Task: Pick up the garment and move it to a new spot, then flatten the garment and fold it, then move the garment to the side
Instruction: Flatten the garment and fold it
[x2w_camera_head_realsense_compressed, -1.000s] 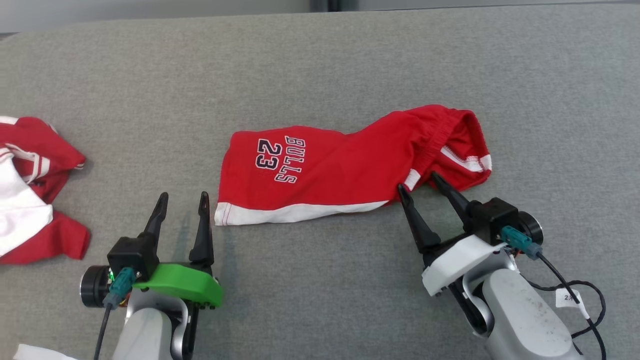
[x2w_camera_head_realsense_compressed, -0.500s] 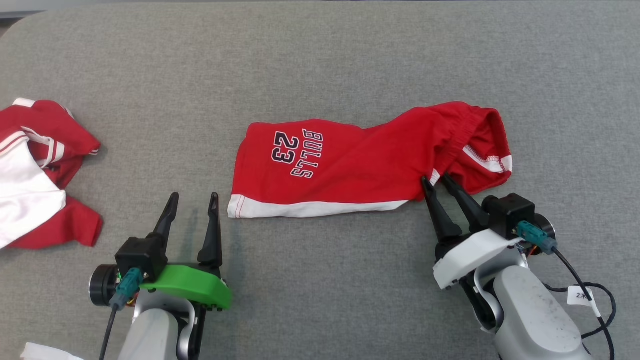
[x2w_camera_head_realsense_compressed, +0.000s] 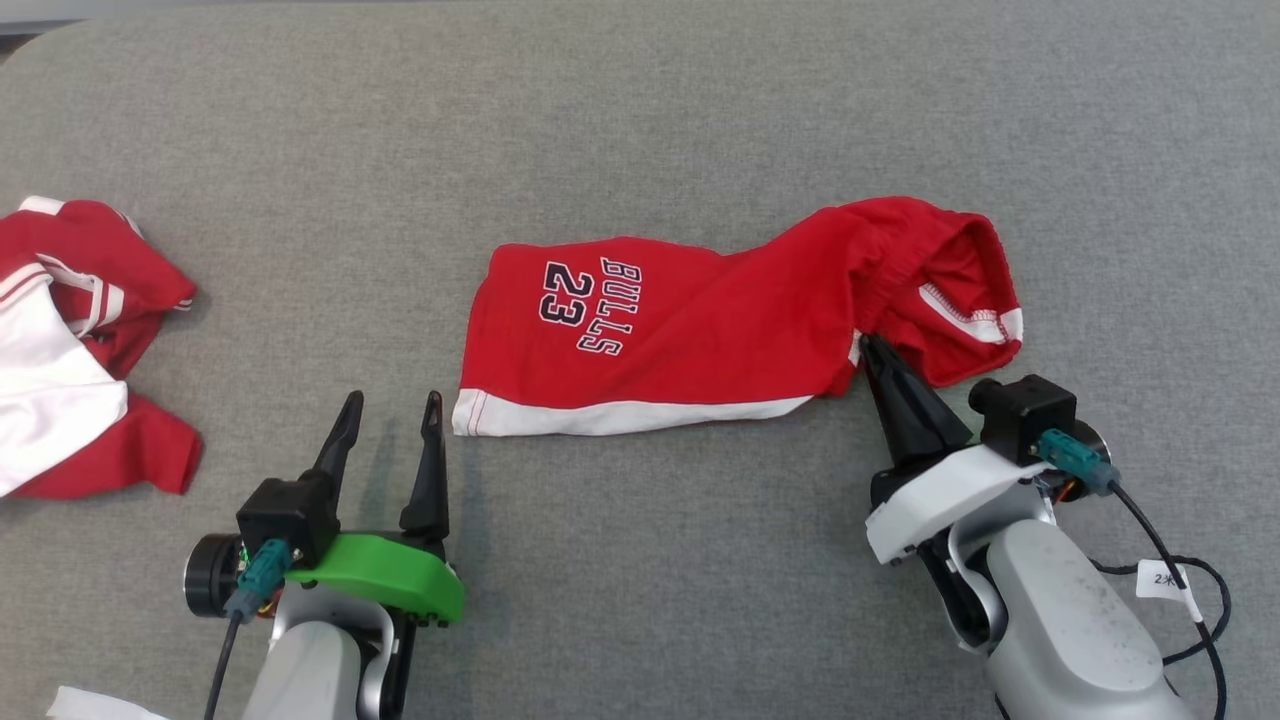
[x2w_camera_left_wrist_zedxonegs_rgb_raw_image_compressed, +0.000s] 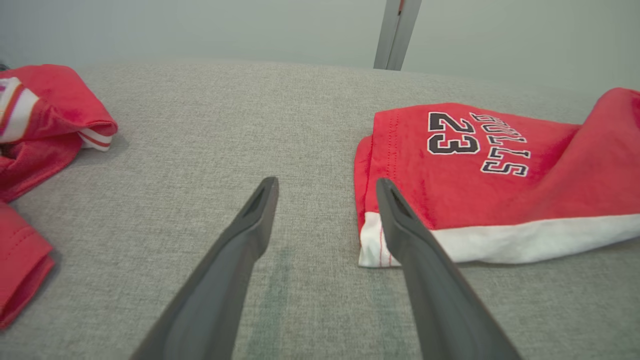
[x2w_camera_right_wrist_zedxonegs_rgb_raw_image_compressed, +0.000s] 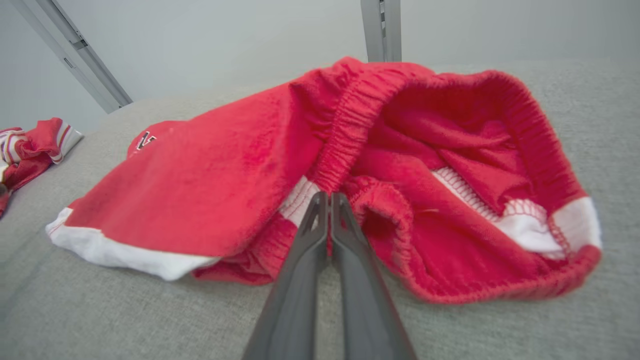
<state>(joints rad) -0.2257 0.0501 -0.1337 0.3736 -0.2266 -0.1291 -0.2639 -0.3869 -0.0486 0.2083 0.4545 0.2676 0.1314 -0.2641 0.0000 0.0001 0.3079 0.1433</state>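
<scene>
Pinching the shorts (x2w_camera_head_realsense_compressed: 700, 330) at the waistband, the right gripper (x2w_camera_head_realsense_compressed: 868, 348) holds its fingers together on the fabric. The shorts lie mid-table (x2w_camera_head_realsense_compressed: 640, 120). The left gripper (x2w_camera_head_realsense_compressed: 392, 408), fingers apart, sits just near-left of their white hem. A jersey (x2w_camera_head_realsense_compressed: 70, 350) lies far left.

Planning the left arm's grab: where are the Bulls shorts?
In the head view, the shorts lie centre-right on the grey surface, between the left gripper and the right gripper, which grips their waistband end.

The head camera looks steeply down on the grey table (x2w_camera_head_realsense_compressed: 640, 120), while both wrist cameras sit low and close, facing across it; all three share the red shorts (x2w_camera_head_realsense_compressed: 700, 340).
</scene>
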